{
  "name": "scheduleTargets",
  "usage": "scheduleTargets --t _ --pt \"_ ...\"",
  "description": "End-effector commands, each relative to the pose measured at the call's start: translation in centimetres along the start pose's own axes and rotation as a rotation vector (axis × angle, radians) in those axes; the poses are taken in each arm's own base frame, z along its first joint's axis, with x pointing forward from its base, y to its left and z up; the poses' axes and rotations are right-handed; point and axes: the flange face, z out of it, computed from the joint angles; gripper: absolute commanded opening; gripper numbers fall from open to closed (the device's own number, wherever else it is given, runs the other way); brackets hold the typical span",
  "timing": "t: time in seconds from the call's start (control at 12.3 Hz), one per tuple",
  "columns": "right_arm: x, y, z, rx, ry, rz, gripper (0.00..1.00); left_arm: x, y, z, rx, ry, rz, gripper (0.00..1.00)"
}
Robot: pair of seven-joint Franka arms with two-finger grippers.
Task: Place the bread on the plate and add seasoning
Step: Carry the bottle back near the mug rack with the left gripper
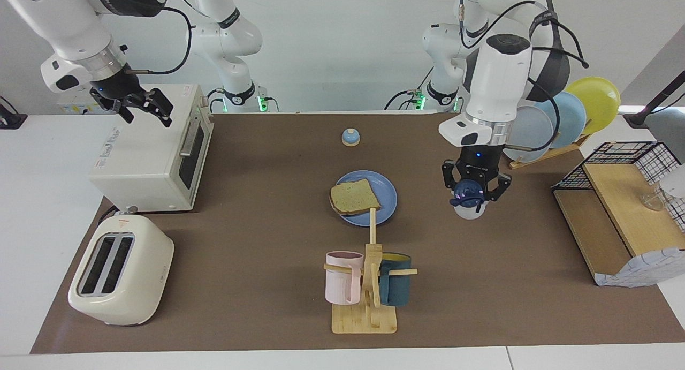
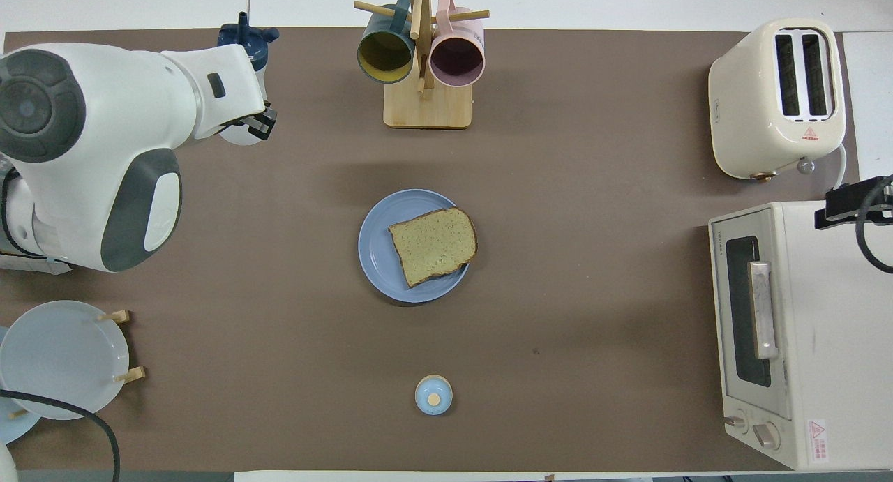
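Observation:
The bread [image 1: 354, 197] [image 2: 433, 245] lies flat on the blue plate [image 1: 386, 190] [image 2: 377, 248] in the middle of the mat. My left gripper [image 1: 474, 195] [image 2: 245, 123] is shut on the seasoning [image 1: 471, 212] [image 2: 245, 35], a whitish bottle with a navy cap. It holds the bottle in the air over bare mat, beside the plate toward the left arm's end of the table. The bottle's cap tips away from the robots. My right gripper [image 1: 145, 107] waits open over the toaster oven [image 1: 150, 156], holding nothing.
A small blue bell [image 1: 350, 137] [image 2: 433, 395] sits nearer the robots than the plate. A mug rack [image 1: 369, 284] stands farther out. A toaster [image 1: 120, 271] is at the right arm's end. A plate rack [image 1: 556, 118] and a wooden shelf [image 1: 615, 220] are at the left arm's end.

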Motion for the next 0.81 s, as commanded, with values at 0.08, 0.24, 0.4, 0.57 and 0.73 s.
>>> scheduleTargets --t 0.08,0.24,0.4,0.57,0.73 --pt "-0.4 0.1 0.1 0.001 -0.006 -0.007 1.00 -2.3 -1.5 5.8 0.015 0.188 -0.163 0.00" --pt "-0.4 0.1 0.1 0.001 -0.004 -0.009 1.00 -3.0 -2.8 10.1 0.034 0.281 -0.202 0.00" --pt "-0.4 0.1 0.1 0.001 -0.006 -0.009 1.00 -2.6 -3.2 13.7 0.040 0.347 -0.235 0.00" --pt "-0.4 0.1 0.1 0.001 -0.006 -0.007 1.00 -2.2 -3.6 17.7 0.045 0.397 -0.242 0.00" --pt "-0.4 0.1 0.1 0.001 -0.006 -0.009 1.00 -2.8 -3.7 20.2 0.044 0.382 -0.240 0.00"
